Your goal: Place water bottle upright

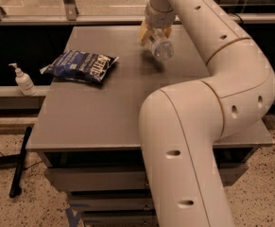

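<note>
The water bottle (159, 48) is clear plastic. It hangs tilted a little above the far middle of the grey table (104, 112), with its round base facing the camera and a faint shadow on the table beneath it. My gripper (151, 32) reaches down from the top of the camera view and is shut on the bottle's upper part. Its yellowish fingers (143, 32) show on both sides of the bottle. The cap and label are hidden behind the gripper. My white arm (212, 103) fills the right half of the view.
A dark blue chip bag (80, 65) lies on the table's left side. A small white pump-dispenser bottle (22, 80) stands on a ledge left of the table. A railing runs behind the table's far edge. A black rod (21, 162) lies on the floor at left.
</note>
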Action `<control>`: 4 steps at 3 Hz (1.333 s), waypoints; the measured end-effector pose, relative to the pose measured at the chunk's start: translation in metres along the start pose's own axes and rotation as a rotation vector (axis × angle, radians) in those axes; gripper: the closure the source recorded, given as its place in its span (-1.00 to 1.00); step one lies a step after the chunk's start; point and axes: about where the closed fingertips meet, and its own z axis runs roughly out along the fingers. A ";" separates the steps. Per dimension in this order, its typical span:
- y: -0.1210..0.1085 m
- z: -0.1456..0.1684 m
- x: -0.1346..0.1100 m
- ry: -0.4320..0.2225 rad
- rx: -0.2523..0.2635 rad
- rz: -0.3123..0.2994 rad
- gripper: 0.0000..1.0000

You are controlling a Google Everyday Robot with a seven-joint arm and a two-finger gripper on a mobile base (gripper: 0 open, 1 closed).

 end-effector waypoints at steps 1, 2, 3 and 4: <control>0.020 -0.018 0.007 -0.018 -0.002 -0.029 1.00; 0.035 -0.042 0.023 -0.057 -0.016 -0.033 1.00; 0.047 -0.042 0.059 -0.039 -0.042 -0.021 1.00; 0.054 -0.021 0.102 0.010 -0.079 -0.007 1.00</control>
